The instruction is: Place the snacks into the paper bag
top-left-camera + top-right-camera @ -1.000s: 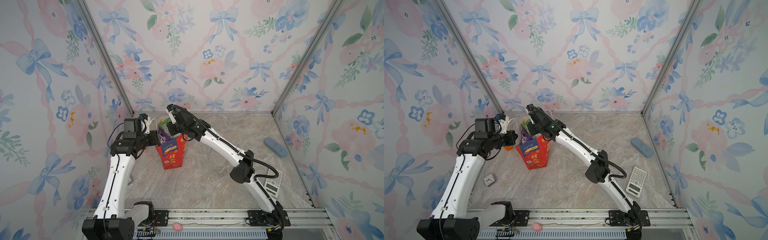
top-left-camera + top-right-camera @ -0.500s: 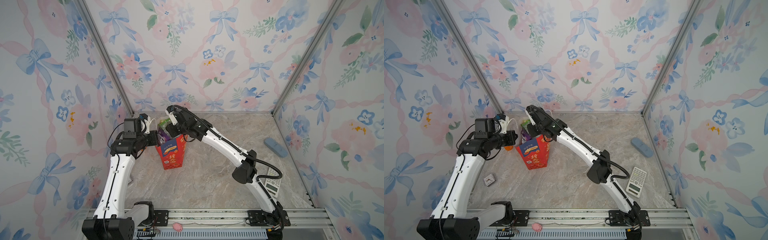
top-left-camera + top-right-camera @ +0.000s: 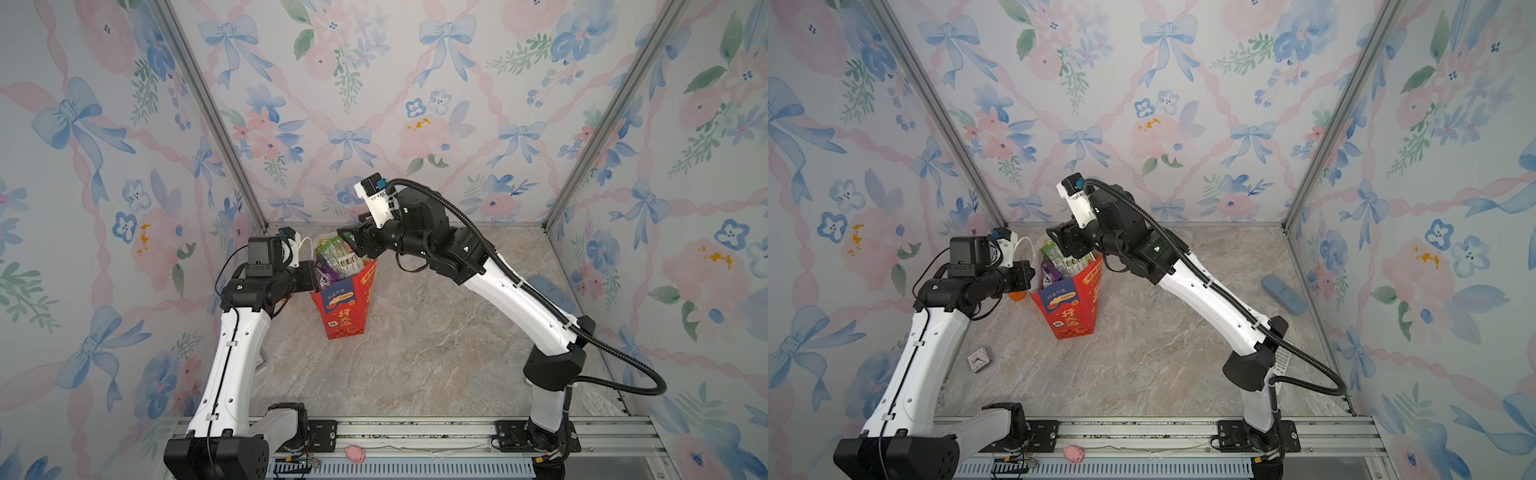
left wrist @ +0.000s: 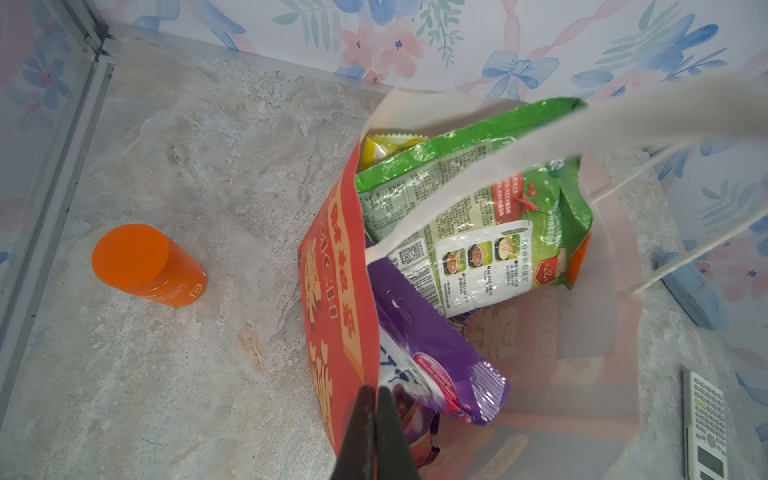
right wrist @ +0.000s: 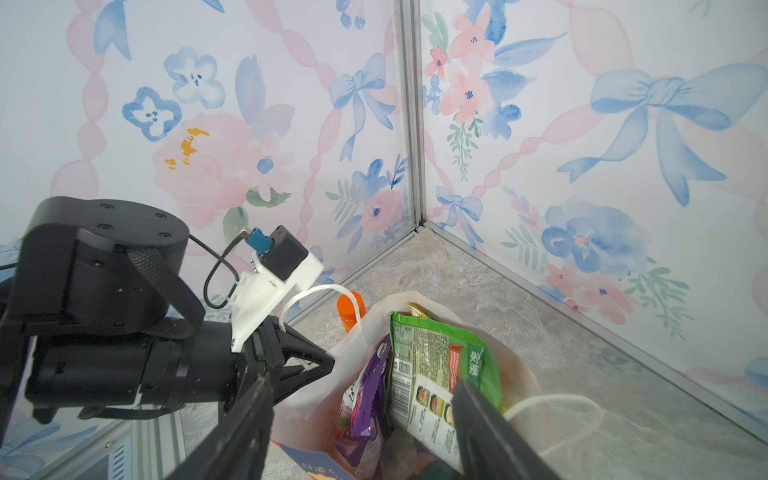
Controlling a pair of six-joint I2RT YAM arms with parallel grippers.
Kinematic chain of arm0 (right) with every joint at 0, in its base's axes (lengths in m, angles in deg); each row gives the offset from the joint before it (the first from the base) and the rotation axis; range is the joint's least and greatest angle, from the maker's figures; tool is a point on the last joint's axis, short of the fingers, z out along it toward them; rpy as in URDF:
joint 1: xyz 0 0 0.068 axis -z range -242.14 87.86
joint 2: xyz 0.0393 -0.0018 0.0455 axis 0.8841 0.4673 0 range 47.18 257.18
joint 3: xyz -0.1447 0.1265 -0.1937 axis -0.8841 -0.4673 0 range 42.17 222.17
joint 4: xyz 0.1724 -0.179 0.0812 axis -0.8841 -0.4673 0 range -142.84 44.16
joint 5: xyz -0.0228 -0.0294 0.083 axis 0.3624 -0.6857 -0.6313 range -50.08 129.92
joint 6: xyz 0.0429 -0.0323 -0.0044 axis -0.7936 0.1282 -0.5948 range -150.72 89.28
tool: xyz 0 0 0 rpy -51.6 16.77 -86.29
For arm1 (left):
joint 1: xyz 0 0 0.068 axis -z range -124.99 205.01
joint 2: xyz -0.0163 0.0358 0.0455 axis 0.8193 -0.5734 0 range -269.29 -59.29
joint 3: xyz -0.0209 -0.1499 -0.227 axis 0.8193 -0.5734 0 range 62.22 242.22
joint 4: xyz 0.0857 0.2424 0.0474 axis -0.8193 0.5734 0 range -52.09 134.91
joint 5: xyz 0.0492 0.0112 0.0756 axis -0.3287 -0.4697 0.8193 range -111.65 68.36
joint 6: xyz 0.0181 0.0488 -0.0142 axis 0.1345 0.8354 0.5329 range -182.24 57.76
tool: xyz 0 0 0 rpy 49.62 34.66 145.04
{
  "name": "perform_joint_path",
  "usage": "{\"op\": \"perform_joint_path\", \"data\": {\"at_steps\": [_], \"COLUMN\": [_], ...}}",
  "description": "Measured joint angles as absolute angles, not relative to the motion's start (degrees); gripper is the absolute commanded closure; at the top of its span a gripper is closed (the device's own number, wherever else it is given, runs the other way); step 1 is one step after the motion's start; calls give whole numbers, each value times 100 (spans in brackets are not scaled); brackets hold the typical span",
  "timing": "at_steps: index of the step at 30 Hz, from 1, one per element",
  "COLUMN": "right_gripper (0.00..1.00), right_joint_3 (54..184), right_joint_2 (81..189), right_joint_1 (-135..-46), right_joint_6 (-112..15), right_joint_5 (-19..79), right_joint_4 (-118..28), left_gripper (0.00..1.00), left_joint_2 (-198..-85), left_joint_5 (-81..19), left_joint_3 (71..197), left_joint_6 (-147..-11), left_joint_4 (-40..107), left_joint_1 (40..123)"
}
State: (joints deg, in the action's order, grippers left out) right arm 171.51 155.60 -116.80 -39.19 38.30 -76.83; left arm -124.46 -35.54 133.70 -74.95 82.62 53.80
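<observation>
Pinching the red paper bag [image 4: 332, 291] at its rim, your left gripper [image 4: 375, 395] is holding tight; your right gripper [image 5: 359, 384] is hovering open, empty, over the green snack packet [image 5: 432, 361].

Three-sided booth. Far wall [image 3: 395, 104], left wall [image 3: 83, 208] and right wall [image 3: 685, 208] papered alike: pale ground, watercolour blue bows, pink twisted ribbons crossing in a diamond lattice, pink and blue flowers, green sprigs. Silver metal left corner post [image 3: 211, 112] and right corner post [image 3: 611, 124] rise from the two far corners. Smooth grey-beige marble-look floor [image 3: 415, 365], brown veining, thin metal trim along the wall bases. At the near edge a silver aluminium rail [image 3: 415, 430] spans the width, with a slotted grille strip [image 3: 415, 467] just nearer. Light even and soft; shadows on the floor faint.
</observation>
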Motion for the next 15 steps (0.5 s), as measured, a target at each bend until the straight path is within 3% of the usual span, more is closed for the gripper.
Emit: {"op": "perform_joint_path", "data": {"at_steps": [3, 8, 15], "right_gripper": [30, 54, 56], "right_joint_3": [16482, 16327, 17896], "right_joint_2": [15274, 15351, 16426], "right_joint_1": [-11616, -11490, -11387], "right_joint_6": [-3798, -3682, -3682], "right_joint_5": [4070, 4450, 4514], "right_joint_4": [-7556, -7630, -8227], "left_gripper": [97, 97, 98], "left_joint_2": [-12446, -12448, -12448], "left_joint_5": [-3538, -3505, -3495], "left_joint_3": [13368, 13370, 13368], "left_joint_6": [-7495, -7502, -7541], "left_joint_4": [8262, 8262, 8262], "left_joint_1": [5380, 5380, 5380]}}
